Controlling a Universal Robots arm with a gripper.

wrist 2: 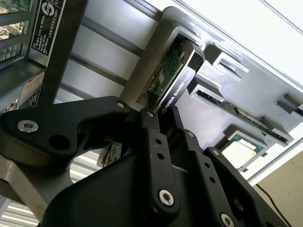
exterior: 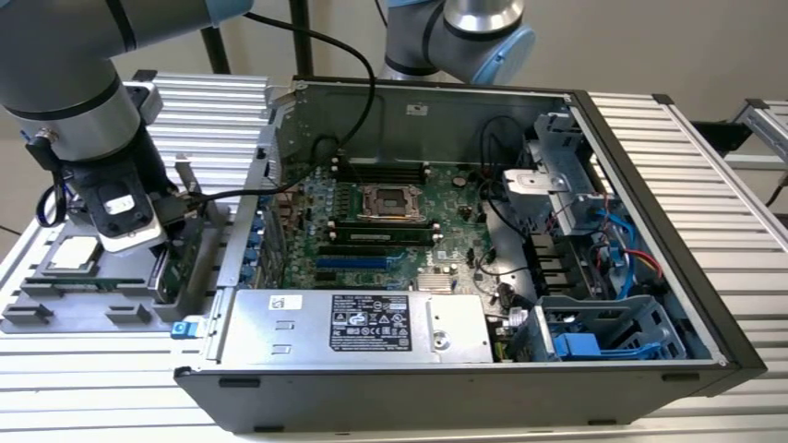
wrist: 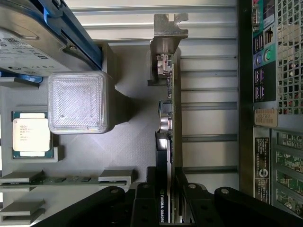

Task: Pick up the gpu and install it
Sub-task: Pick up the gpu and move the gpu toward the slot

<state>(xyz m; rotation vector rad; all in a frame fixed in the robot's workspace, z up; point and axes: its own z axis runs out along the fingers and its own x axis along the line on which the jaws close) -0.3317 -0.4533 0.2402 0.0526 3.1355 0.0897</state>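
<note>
Black tool (wrist: 168, 188) pinches the gpu (wrist: 173, 109) by one edge. The card stands on edge in a slot of the grey tray (wrist: 132, 142). In the exterior view, the tray sits at nine o'clock from the open computer case (exterior: 431, 399) on the ribbed tabletop (exterior: 689, 166).

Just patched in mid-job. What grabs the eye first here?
The open computer case, motherboard exposed, dominates the exterior view. At that view's left the arm reaches down over a gray parts tray. In both wrist views the pincer is closed on the gpu, which stands on edge in the tray's slot.
</note>
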